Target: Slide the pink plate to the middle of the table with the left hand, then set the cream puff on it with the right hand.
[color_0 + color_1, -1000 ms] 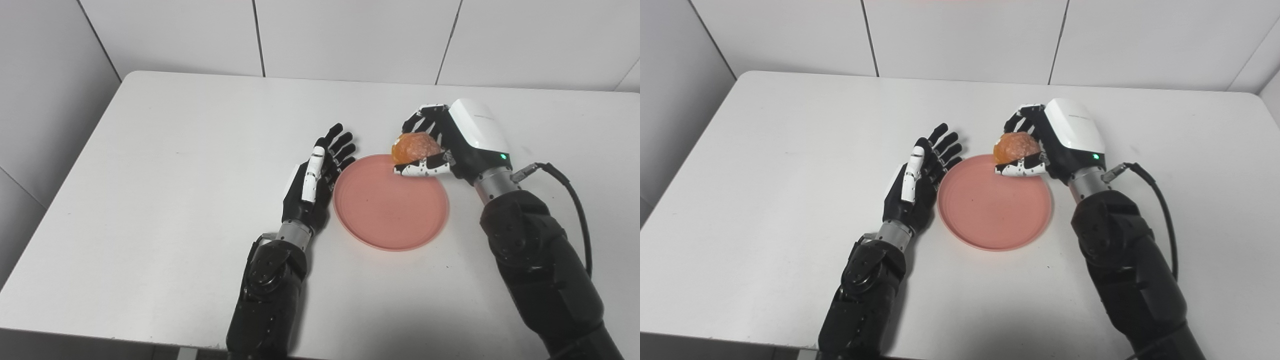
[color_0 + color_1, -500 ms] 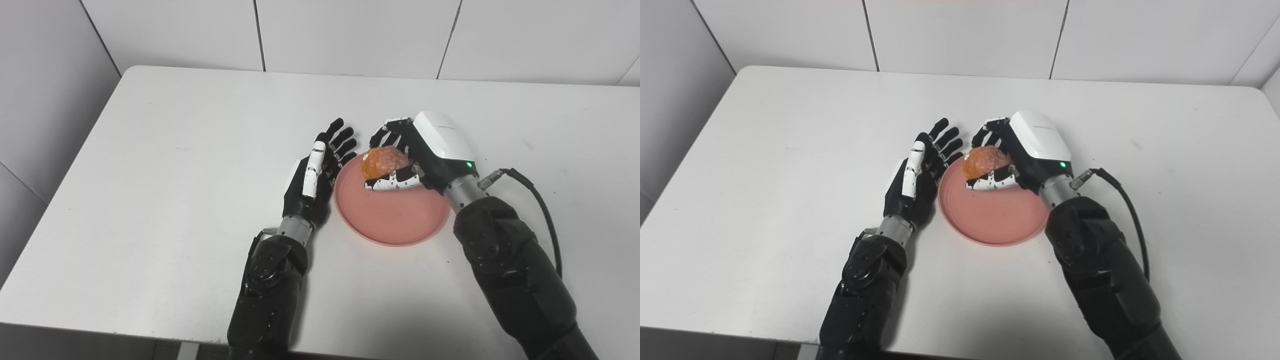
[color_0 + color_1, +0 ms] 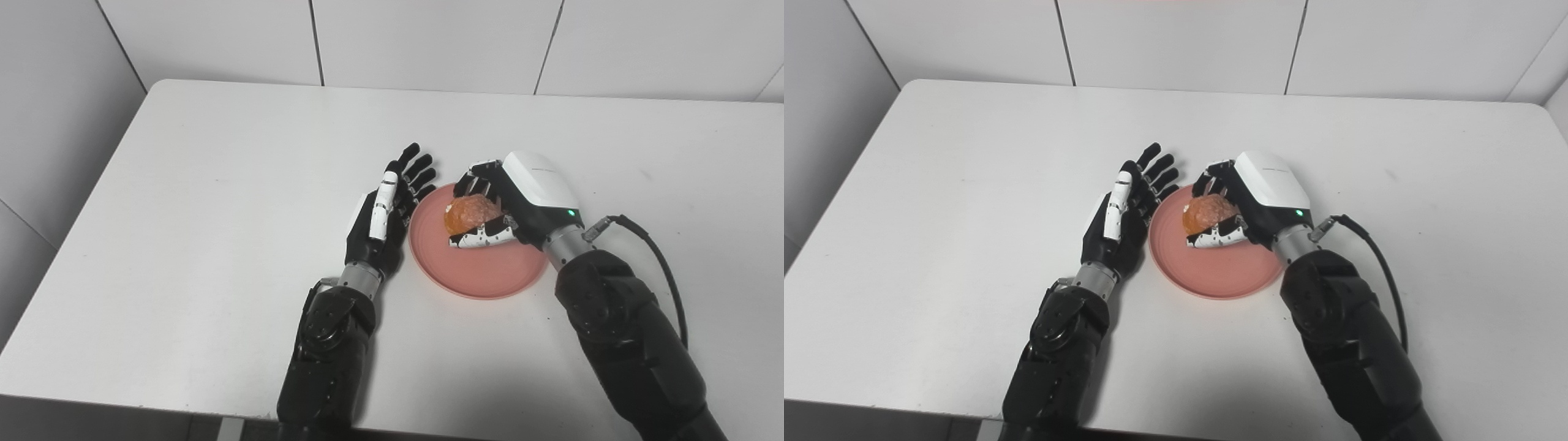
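Round pink plate (image 3: 490,275) lies flat mid-table — orange-brown cream puff (image 3: 468,211) above its far part

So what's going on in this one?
The right hand is closed around an orange cream puff and holds it over the pink plate, near the plate's far side; whether the puff touches the plate cannot be told. The left hand is open, empty, resting beside the plate's left rim on the white table.
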